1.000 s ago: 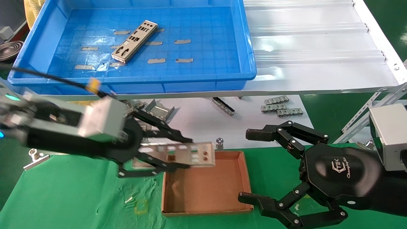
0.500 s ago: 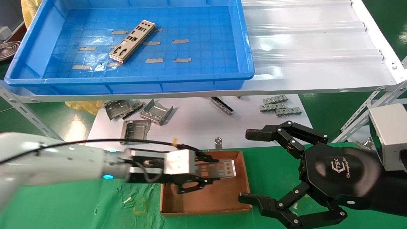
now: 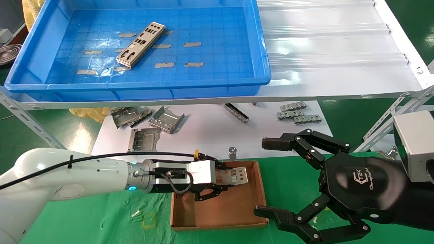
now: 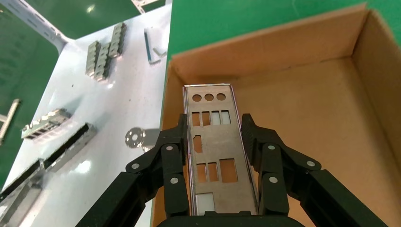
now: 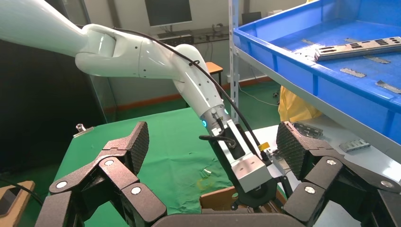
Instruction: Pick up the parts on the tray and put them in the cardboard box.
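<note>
The left gripper (image 3: 220,184), clamped on one punched metal plate (image 4: 212,142), had lowered it into the cardboard box (image 3: 253,222); release seemed next. The right gripper (image 3: 276,179) waited open beside the box.

The head camera looks down from above. The left wrist camera sits close over the cardboard box (image 4: 302,118), which both views share. The right wrist camera faces the left arm (image 5: 142,56).
</note>
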{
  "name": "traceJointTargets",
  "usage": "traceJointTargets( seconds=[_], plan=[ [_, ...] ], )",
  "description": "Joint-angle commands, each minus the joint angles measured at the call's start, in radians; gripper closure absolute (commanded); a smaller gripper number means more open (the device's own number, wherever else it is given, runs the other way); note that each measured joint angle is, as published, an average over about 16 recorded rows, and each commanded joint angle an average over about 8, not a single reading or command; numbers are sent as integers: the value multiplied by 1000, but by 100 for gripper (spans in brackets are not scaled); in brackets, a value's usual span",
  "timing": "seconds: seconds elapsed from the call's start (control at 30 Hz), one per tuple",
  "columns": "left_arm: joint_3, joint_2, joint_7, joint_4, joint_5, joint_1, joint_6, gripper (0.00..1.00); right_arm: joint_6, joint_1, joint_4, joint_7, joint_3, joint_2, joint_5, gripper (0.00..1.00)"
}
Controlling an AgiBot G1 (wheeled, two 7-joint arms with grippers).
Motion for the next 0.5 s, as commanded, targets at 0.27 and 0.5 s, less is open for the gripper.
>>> traceJointTargets(
  seconds=[0.27, 0.5],
  plan=[
    [0, 18, 2, 48, -6, -16, 19, 0, 0, 0, 0, 0, 0, 0, 0, 0],
    [-13, 10, -8, 68, -40, -27, 68, 0, 0, 0, 0, 0, 0, 0, 0, 0]
  ],
)
